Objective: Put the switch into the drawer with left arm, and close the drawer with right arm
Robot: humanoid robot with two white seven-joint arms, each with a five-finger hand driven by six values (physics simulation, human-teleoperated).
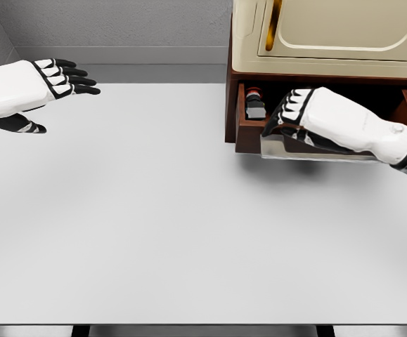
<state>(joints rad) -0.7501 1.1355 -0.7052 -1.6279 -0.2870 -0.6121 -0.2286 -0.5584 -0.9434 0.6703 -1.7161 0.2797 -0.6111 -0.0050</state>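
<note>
On the white table (154,225), backed by a grey wall (119,24), a cream cabinet (330,35) is set. Its drawer (244,130) is open, the switch (254,102) seen inside. The right hand (298,119) is curled over the drawer front; the left hand (31,88) is held open, far left.

One switch (254,104), one drawer (242,126), one cabinet (330,35), two robot hands: left (48,81), right (308,116).

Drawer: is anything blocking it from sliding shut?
Nothing visible. The switch lies inside the open drawer, below its rim. The right hand rests on the drawer front; the left hand is far off.
</note>
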